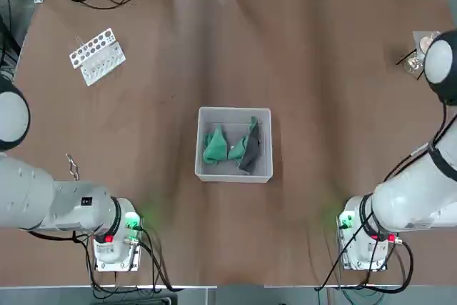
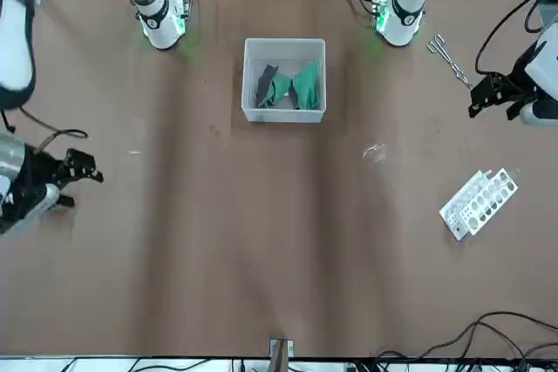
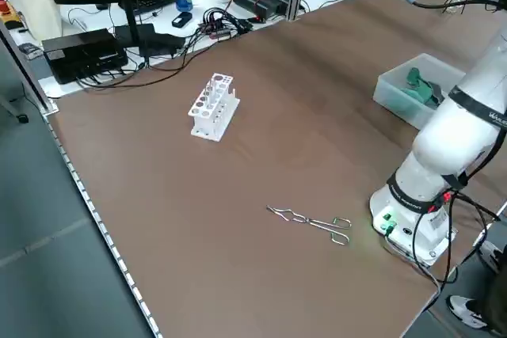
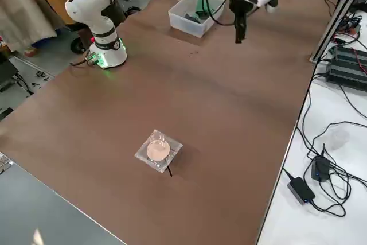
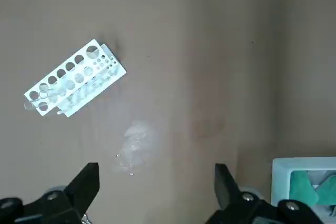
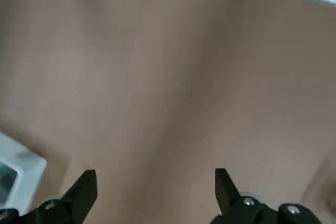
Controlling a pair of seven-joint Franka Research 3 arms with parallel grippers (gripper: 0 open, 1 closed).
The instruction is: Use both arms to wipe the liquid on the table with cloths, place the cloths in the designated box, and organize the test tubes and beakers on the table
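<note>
Both green cloths [image 1: 230, 148] lie inside the box [image 1: 234, 113] at the worktop's [image 1: 285, 55] centre. The left gripper [image 5: 156, 192] hangs empty with fingers apart, above bare worktop near the tube rack [image 5: 73, 78]. The right gripper [image 6: 155, 195] is likewise spread wide, holding nothing, at 3 o'clock of the box.

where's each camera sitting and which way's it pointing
top: overhead, looking down; box central, both arm bases.
front: across the table, facing the robot.
left side: raised, over rack and tongs.
right side: raised, over a dish.
left wrist: open left pincer above the rack.
right wrist: open right pincer over table.
Top and front share the box holding the cloths.
</note>
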